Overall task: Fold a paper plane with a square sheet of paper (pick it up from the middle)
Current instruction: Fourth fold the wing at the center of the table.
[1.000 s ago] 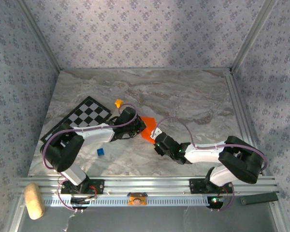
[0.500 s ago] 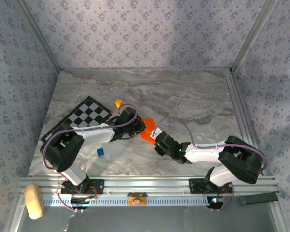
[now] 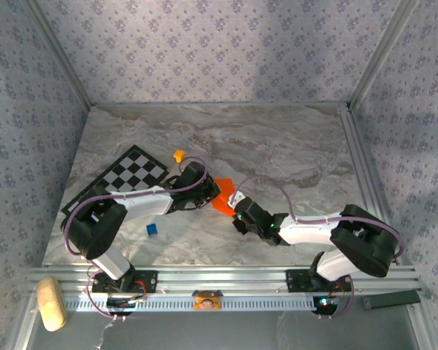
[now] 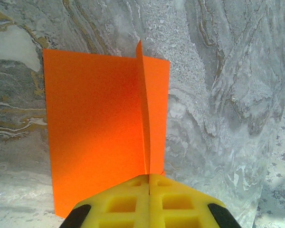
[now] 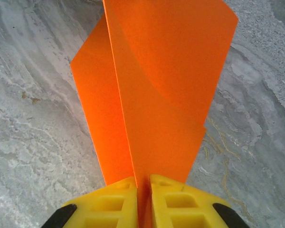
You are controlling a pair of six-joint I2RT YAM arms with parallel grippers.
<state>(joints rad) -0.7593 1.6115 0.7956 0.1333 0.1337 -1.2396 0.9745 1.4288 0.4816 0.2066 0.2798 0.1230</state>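
Observation:
The square sheet of paper (image 3: 223, 198) is bright orange and sits creased between the two arms at mid-table. In the left wrist view the paper (image 4: 95, 118) stands up in a ridge that runs straight into my left gripper (image 4: 148, 176), whose yellow fingers (image 4: 118, 202) are pressed together on it. In the right wrist view the paper (image 5: 166, 85) rises as a folded flap and passes between the yellow fingers (image 5: 175, 202) of my right gripper (image 5: 142, 183), which stand slightly open around it. From above, the left gripper (image 3: 209, 195) and right gripper (image 3: 235, 209) meet at the sheet from opposite sides.
A black-and-white checkered board (image 3: 124, 179) lies at the left. A small yellow-orange cube (image 3: 179, 155) sits behind the left arm and a small blue cube (image 3: 152, 229) in front of it. The marble table (image 3: 292, 146) stretches open to the back and right.
The right gripper has narrowed its jaws around the paper's flap. The left gripper has stayed shut on the ridge.

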